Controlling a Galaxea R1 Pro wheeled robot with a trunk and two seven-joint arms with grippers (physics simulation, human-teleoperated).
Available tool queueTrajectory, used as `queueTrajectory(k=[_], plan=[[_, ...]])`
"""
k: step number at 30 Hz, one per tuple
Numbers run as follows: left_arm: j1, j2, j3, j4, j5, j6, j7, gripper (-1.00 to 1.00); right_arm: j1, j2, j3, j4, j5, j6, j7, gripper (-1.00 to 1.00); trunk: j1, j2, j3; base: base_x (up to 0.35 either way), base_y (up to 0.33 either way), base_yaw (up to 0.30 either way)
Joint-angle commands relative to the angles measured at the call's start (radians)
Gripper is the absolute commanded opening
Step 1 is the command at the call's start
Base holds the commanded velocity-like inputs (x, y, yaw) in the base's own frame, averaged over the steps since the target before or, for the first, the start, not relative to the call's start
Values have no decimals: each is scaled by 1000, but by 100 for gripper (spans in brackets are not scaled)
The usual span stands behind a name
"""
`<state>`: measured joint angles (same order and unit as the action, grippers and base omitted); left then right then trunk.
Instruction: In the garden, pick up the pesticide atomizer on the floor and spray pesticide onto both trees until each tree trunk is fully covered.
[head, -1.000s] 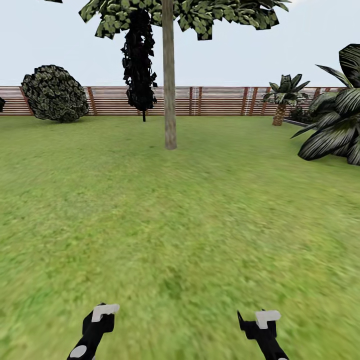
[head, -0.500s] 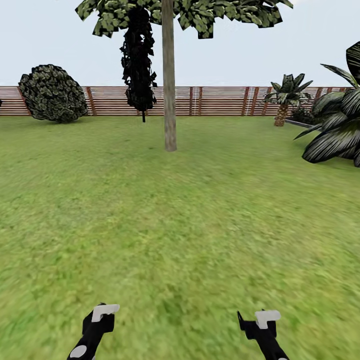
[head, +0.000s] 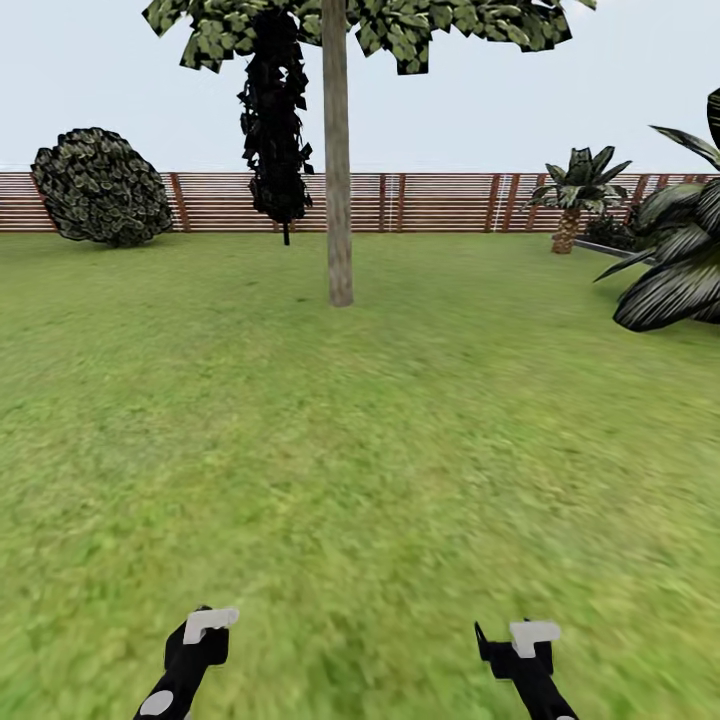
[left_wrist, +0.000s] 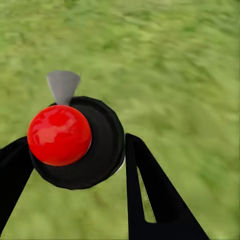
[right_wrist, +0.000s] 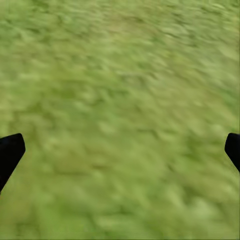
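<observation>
A tree with a thick pale grey-brown trunk (head: 339, 200) stands on the lawn straight ahead, far from both arms. My left gripper (head: 205, 630) is low at the near edge of the head view. In the left wrist view its fingers (left_wrist: 150, 195) are shut on the pesticide atomizer (left_wrist: 75, 140), seen end-on as a black round body with a red knob and a grey nozzle. My right gripper (head: 525, 640) hangs over the grass, open and holding nothing, with its fingertips (right_wrist: 10, 152) far apart. The grassy floor is in view.
A brown slat fence (head: 440, 200) closes the lawn at the back. A thin dark-leaved tree (head: 275, 120) stands behind the trunk, a round bush (head: 100, 185) at back left, a short palm (head: 570, 200) and a big-leaved plant (head: 680, 275) at right. Green lawn (head: 360, 450) lies between.
The whole view has crept forward: the bush and right-hand plants have slid outward and the trunk base sits slightly lower. Both grippers hold the same pose.
</observation>
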<state>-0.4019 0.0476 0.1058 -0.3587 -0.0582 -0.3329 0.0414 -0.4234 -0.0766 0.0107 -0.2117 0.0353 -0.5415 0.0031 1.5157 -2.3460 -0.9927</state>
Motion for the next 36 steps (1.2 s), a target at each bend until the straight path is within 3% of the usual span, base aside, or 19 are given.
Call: queueTrajectory(k=[1, 36], plan=[[0, 0, 0, 0, 0, 0, 0, -100, 0, 0, 0, 0, 0, 0, 0, 100, 0, 0, 0, 338, 0, 0], [0, 0, 0, 0, 0, 0, 0, -100, 0, 0, 0, 0, 0, 0, 0, 100, 0, 0, 0, 339, 0, 0]])
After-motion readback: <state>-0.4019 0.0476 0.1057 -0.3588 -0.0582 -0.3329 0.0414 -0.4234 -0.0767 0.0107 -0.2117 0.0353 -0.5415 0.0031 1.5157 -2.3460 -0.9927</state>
